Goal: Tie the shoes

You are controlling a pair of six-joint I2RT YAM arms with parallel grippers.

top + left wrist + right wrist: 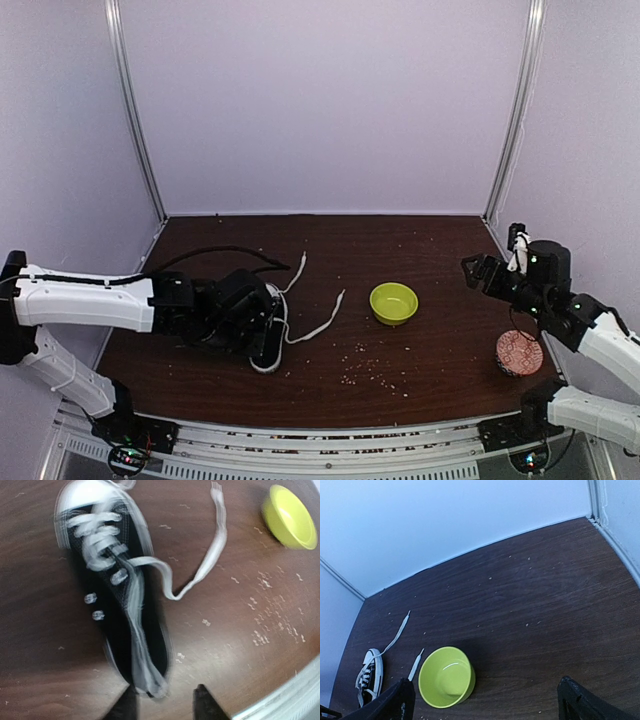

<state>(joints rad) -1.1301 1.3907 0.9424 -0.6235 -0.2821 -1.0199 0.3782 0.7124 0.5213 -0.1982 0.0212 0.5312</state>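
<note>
The black sneaker (270,352) with its white toe cap lies on the brown table at the left, partly under my left gripper (258,322). In the blurred left wrist view the shoe (107,570) points its toe away, and its heel lies by my left finger (125,706). The left gripper (165,694) is open and holds nothing. One loose white lace (318,328) runs right toward the bowl, and another lace (296,270) runs toward the back. My right gripper (480,272) hovers wide open and empty at the far right; its view shows the shoe (369,677) far off.
A lime-green bowl (393,302) stands mid-table; it also shows in the right wrist view (446,676) and the left wrist view (292,517). A red patterned cup (519,352) sits under the right arm. Crumbs (365,375) lie near the front. Walls enclose the table.
</note>
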